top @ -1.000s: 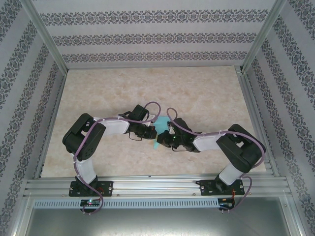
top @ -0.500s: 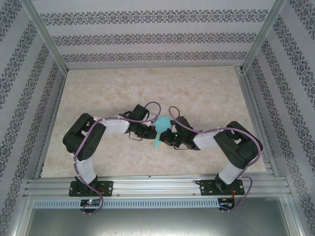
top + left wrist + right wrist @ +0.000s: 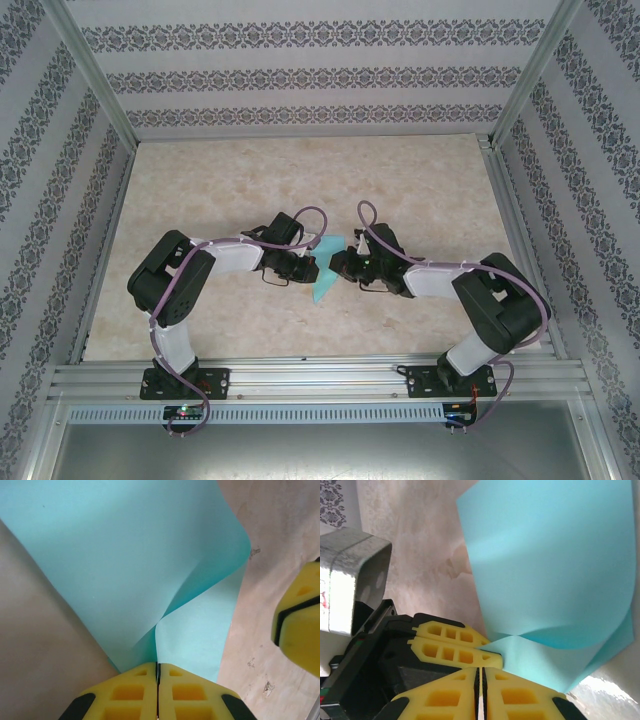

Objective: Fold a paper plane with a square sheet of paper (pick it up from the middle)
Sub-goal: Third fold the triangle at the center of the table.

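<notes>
The square sheet of paper (image 3: 324, 286) is teal and lies bent between my two grippers on the middle of the table. In the left wrist view my left gripper (image 3: 158, 666) is shut on the sheet's (image 3: 125, 555) lower edge, where two flaps meet in a crease. My left gripper (image 3: 311, 266) comes in from the left. My right gripper (image 3: 337, 268) faces it from the right. Its jaws (image 3: 480, 670) stand together with only a thin slit, just above the sheet (image 3: 550, 555), and no paper shows between them. The left gripper's fingers (image 3: 450, 652) pinch the paper corner right beside them.
The beige marbled tabletop (image 3: 300, 180) stretches away behind the grippers. Aluminium frame posts and a rail (image 3: 320, 380) at the near edge bound it, with patterned walls around. The right arm's elbow (image 3: 500, 300) sits close to the table's right edge.
My right gripper has moved away from the near edge, now level with the left gripper, and its elbow has swung right. The left arm holds still with the paper.
</notes>
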Robot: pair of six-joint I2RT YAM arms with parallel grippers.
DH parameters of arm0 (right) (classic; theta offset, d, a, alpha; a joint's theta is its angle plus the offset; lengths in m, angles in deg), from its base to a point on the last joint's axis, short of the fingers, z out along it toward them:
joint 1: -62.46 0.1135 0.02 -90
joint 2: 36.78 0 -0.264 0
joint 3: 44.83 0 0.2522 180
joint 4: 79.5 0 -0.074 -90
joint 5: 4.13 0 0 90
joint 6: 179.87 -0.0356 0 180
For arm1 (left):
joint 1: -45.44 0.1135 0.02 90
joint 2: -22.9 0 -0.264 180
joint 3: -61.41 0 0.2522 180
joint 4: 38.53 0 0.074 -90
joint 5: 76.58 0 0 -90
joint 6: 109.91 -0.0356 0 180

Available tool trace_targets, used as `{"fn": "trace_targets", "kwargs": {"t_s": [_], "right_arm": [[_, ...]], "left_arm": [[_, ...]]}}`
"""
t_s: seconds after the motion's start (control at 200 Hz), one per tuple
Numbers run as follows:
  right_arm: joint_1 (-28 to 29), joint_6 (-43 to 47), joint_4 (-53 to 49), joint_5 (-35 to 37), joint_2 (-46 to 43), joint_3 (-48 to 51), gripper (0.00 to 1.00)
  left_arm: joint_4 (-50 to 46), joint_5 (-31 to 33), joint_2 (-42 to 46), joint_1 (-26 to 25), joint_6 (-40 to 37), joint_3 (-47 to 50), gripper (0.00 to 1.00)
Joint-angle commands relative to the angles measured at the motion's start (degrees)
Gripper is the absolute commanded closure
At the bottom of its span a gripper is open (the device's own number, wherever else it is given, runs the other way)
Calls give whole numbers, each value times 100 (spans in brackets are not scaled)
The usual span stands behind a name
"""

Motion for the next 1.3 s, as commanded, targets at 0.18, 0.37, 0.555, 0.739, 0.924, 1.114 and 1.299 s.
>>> {"fn": "trace_targets", "kwargs": {"t_s": [0.18, 0.37, 0.555, 0.739, 0.924, 1.114, 1.299], "right_arm": [[-64, 306, -246, 100, 502, -109, 88], [-89, 351, -469, 259, 787, -126, 88], [-227, 289, -567, 54, 333, -212, 88], [-469, 455, -616, -304, 179, -390, 92], [-621, 365, -396, -461, 508, -384, 92], [-600, 325, -265, -450, 739, -362, 92], [-626, 632, -994, 344, 867, -298, 92]], "left_arm": [[-477, 245, -158, 63, -155, -29, 91], [-477, 234, -164, 61, -168, -26, 92], [-561, 274, -147, 61, -212, -56, 91], [-570, 276, -134, 63, -204, -69, 91], [-601, 271, -118, 63, -180, -111, 91], [-609, 304, -158, 62, -203, -117, 91], [-662, 306, -132, 62, -236, -114, 91]]}}
